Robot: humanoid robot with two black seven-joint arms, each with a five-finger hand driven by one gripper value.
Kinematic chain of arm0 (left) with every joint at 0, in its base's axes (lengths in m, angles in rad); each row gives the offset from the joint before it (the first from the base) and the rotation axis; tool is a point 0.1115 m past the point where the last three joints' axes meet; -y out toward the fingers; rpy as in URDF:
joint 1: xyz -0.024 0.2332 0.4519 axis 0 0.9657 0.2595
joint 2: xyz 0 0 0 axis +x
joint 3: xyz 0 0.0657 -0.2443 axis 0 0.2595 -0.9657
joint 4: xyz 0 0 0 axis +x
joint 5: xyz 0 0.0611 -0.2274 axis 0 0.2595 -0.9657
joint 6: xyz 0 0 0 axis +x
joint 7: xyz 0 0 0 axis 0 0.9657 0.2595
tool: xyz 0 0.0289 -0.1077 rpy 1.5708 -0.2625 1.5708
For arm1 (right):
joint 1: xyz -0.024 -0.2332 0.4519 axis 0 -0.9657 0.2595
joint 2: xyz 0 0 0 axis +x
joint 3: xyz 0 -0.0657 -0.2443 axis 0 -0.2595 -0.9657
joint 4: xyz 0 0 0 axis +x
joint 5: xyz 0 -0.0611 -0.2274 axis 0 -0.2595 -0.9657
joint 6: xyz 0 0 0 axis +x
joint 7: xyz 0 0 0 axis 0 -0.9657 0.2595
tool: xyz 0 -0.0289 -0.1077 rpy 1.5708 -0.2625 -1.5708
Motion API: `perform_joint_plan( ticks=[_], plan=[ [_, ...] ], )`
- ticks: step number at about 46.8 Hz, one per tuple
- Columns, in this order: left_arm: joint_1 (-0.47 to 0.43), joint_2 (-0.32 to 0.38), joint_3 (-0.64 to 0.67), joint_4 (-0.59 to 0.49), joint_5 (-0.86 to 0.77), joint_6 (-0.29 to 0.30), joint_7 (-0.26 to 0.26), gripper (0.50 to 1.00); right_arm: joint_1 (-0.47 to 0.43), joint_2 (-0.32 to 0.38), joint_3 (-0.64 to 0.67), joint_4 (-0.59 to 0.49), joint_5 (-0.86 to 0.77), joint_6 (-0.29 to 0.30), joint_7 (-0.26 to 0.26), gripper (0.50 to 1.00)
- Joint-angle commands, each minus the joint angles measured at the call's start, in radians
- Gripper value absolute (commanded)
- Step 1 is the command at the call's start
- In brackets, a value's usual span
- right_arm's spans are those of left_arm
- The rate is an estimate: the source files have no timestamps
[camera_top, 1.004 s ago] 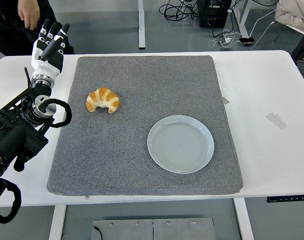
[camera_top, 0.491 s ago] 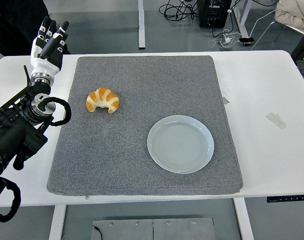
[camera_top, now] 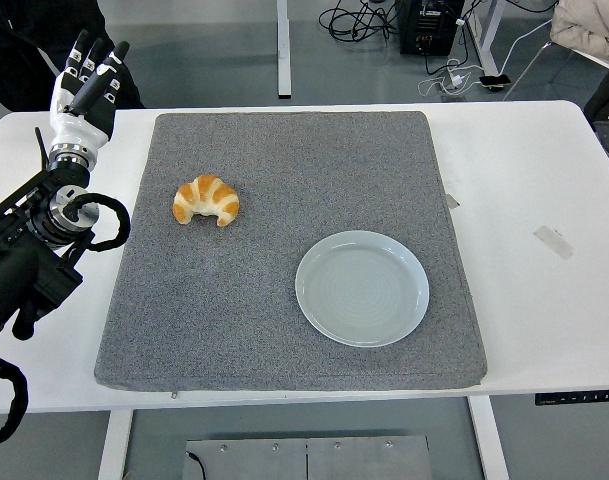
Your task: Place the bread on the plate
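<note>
A golden croissant [camera_top: 206,200] lies on the grey mat [camera_top: 284,120], toward its left side. A pale blue plate [camera_top: 362,288] sits on the mat to the lower right of the croissant, with nothing on it. My left hand [camera_top: 84,85] is raised at the far left, above the table's back left corner, fingers straight and spread, holding nothing. It is well apart from the croissant, to its upper left. The right arm is out of view.
The white table [camera_top: 524,190] extends to the right of the mat, with a small piece of tape [camera_top: 552,241] on it. A person in dark clothing [camera_top: 34,40] stands at the top left behind my left hand. Cables lie on the floor beyond the table.
My left hand has drifted left and slightly up, away from the mat. The person's hand at the top left has gone out of sight. Croissant and plate have not moved.
</note>
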Motion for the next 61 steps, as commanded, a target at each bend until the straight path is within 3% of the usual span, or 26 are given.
perform_joint_plan(
  ticks=[1,14,20,32,46,54,61],
  plan=[
    [-0.002,0.001,0.004,0.0,-0.001,0.0,0.007,0.978,0.0,0.0,0.0,0.0,0.0,0.0,0.0,1.0],
    [-0.007,0.017,0.107,-0.046,0.001,0.008,0.03,0.977,0.0,0.0,0.0,0.0,0.0,0.0,0.0,1.0],
    [-0.001,0.082,0.148,-0.129,0.014,0.013,0.039,0.977,0.0,0.0,0.0,0.0,0.0,0.0,0.0,1.0],
    [-0.043,0.221,0.355,-0.269,0.149,0.005,0.061,0.977,0.0,0.0,0.0,0.0,0.0,0.0,0.0,1.0],
    [-0.077,0.323,0.485,-0.335,0.329,0.011,0.062,0.977,0.0,0.0,0.0,0.0,0.0,0.0,0.001,1.0],
    [-0.109,0.392,0.593,-0.437,0.375,0.059,0.091,0.977,-0.002,0.0,0.0,0.0,0.0,0.0,0.0,1.0],
    [-0.171,0.467,0.703,-0.6,0.478,0.183,0.119,0.977,0.0,0.0,0.0,0.0,0.0,0.0,0.001,1.0]
  ],
)
